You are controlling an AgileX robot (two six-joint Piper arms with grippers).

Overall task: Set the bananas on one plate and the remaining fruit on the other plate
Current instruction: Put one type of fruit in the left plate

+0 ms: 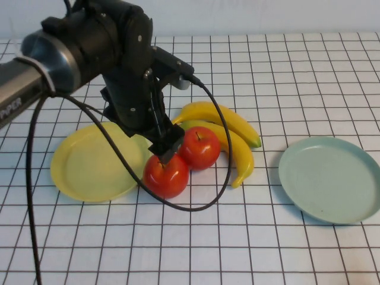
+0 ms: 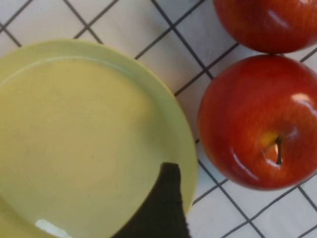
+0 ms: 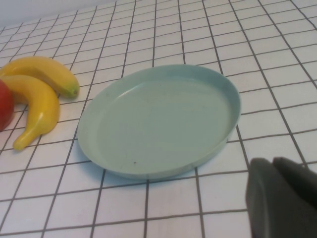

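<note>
Two red apples [image 1: 200,147] [image 1: 166,176] rest on the table beside the right rim of the yellow plate [image 1: 89,163], not on it. My left gripper [image 1: 165,149] hangs just above the front apple [image 2: 257,119], open. One dark finger [image 2: 166,208] shows over the yellow plate's rim [image 2: 183,148]; the other finger is out of frame. The back apple [image 2: 267,20] touches the front one. Two yellow bananas [image 1: 219,114] [image 1: 239,153] lie behind and right of the apples. The pale blue-green plate [image 1: 329,178] sits empty at the right. My right gripper [image 3: 282,198] is shut, near that plate [image 3: 158,124].
The left arm's black cable [image 1: 222,160] loops down around the apples and over the front banana. The bananas [image 3: 44,74] [image 3: 37,111] and a sliver of apple [image 3: 4,106] show to the left of the blue-green plate in the right wrist view. A checked cloth [image 1: 237,237] covers the table.
</note>
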